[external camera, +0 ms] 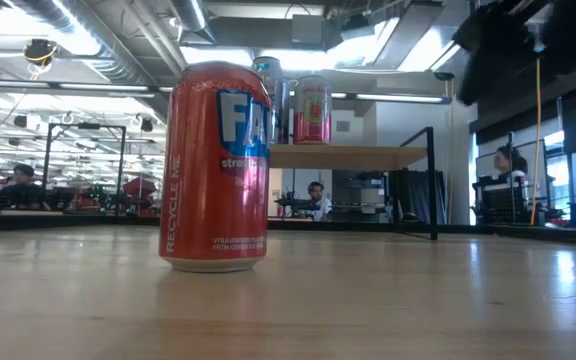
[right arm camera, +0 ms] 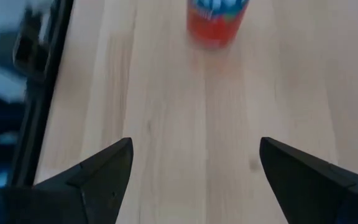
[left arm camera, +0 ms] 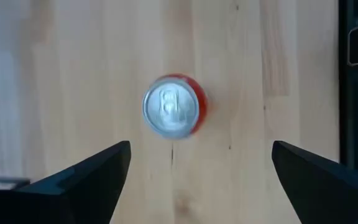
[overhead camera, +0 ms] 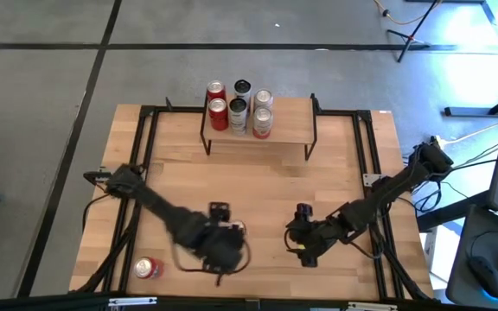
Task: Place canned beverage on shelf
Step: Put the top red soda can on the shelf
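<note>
- While both arms hung over the near half of the table (overhead camera: 258,181) in the high view, the red can (overhead camera: 148,269) stood alone near the front left corner, well apart from the shelf (overhead camera: 288,130) at the far edge, where six cans (overhead camera: 239,109) were grouped on its left part. The left gripper (overhead camera: 223,259) sat to the can's right, the right gripper (overhead camera: 305,250) further right.
- Seen from the low view, the red can (external camera: 215,168) stood upright on the tabletop close to the camera, with the shelf (external camera: 353,156) and its cans (external camera: 311,110) behind it; people sat in the room beyond.
- From the left wrist view, the left gripper (left arm camera: 201,180) was spread wide, looking straight down on the can's silver top (left arm camera: 169,112), touching nothing.
- From the right wrist view, the right gripper (right arm camera: 194,180) was likewise spread wide over bare wood, the red can (right arm camera: 216,22) lying beyond it.
</note>
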Robot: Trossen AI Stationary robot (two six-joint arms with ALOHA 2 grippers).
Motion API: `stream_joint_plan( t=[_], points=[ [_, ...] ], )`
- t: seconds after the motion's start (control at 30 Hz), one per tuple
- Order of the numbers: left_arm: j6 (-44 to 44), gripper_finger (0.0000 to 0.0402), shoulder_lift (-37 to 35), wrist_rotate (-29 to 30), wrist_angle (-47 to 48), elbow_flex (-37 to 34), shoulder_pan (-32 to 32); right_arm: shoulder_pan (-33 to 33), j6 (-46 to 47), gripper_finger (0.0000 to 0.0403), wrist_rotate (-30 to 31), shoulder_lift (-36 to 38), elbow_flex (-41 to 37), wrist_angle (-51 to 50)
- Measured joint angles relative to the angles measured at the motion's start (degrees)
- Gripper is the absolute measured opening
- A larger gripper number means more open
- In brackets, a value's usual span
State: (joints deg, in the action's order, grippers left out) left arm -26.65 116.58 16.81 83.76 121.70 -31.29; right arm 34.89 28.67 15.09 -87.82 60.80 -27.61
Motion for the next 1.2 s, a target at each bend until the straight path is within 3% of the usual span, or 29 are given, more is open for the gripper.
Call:
stream_joint_plan(
  t=[0.3,0.43,0.6,0.73,0.9,1.03,1.2],
  points=[
    [-21.1,0.0381,-12.1,7.1,-3.4,-17.2,-10.1,0.0,3.8,0.0337,13.4,-7.2,-5.3,27.3],
    [-27.2,0.0381,-18.9,9.0,-11.8,-29.6,-13.8,0.0,1.2,0.0337,19.1,-12.3,-5.3,37.9],
    [-28.4,0.0381,-25.5,11.2,-25.2,-45.0,-14.4,-0.5,1.0,0.0337,23.9,-17.0,-5.3,45.9],
    [-24.8,0.0381,-28.3,11.4,-35.5,-55.7,-11.8,-0.8,1.0,0.0337,23.9,-20.3,-5.3,51.9],
    [-12.1,0.0381,-28.6,10.1,-50.5,-65.4,-8.3,-0.8,1.0,0.0337,24.4,-24.0,-5.3,57.9],
    [-1.9,0.0381,-28.5,5.4,-63.7,-71.5,-4.7,-1.1,1.0,0.0337,25.7,-27.1,-3.9,58.7],
    [4.3,0.0381,-28.5,0.0,-76.3,-76.4,-0.2,-3.1,-1.9,0.0337,26.3,-30.8,0.7,58.8]
  ],
)
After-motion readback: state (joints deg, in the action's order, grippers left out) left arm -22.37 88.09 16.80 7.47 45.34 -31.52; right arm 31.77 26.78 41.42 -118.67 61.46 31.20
